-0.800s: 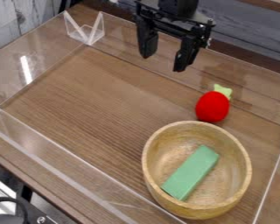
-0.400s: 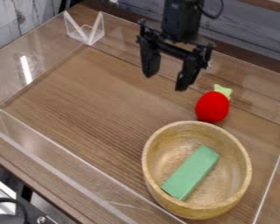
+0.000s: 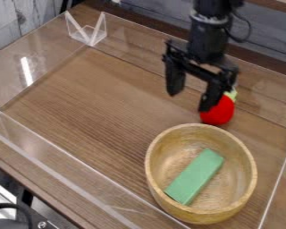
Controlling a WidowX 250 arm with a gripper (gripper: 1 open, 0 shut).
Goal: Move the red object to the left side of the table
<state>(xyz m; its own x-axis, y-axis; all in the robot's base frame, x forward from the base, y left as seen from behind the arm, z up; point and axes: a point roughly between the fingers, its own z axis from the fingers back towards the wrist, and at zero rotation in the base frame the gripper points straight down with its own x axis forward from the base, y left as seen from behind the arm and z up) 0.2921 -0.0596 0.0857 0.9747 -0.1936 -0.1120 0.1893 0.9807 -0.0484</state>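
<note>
One round wooden bowl (image 3: 202,172) is sitting at lower right, holding one flat green rectangular block (image 3: 196,175). Just behind the bowl, one small rounded bright-red toy with a pale yellow-green top (image 3: 218,109) is resting on the brown wood-grain table with clear acrylic walls (image 3: 92,94), at right of centre. One black claw (image 3: 197,88) is hanging wide, overlapping the toy's left edge; contact unclear. Since the previous frames it is shifting rightward and lower, from upper centre toward the toy. Toy, bowl, block unmoved.
</note>
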